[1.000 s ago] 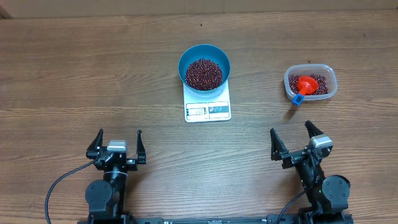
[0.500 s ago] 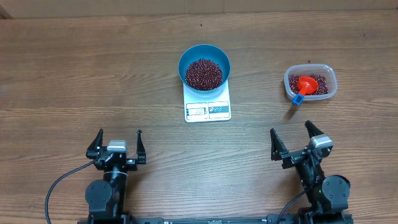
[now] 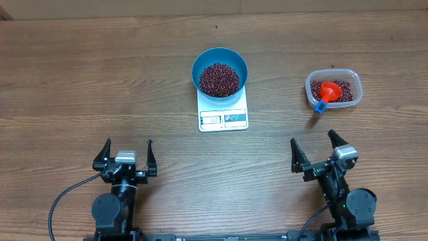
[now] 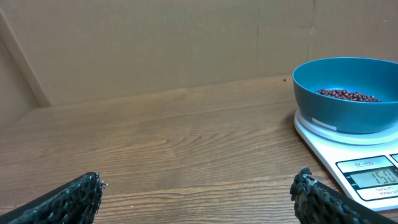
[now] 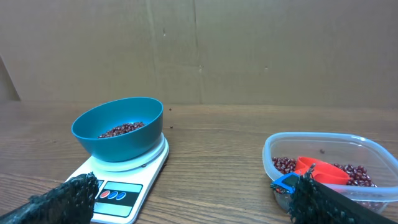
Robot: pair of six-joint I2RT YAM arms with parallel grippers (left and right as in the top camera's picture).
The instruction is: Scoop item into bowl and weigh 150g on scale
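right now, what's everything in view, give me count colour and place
bowl: one, bright blue, sitting on the scale, table centre
beans in the bowl: one heap, dark red-brown, filling the bowl's bottom
scale: one, white with blue-marked buttons, under the bowl, display edge toward the robot
tub: one, clear plastic, to the right of the scale, apart from it
beans in the tub: loose layer, dark red-brown
scoop: one, red-orange with a blue handle end, lying in the tub
table: one, brown wood grain
cardboard wall: brown, behind the table
left gripper: one, black, near edge, open, empty
right gripper: one, black, near edge, open, empty
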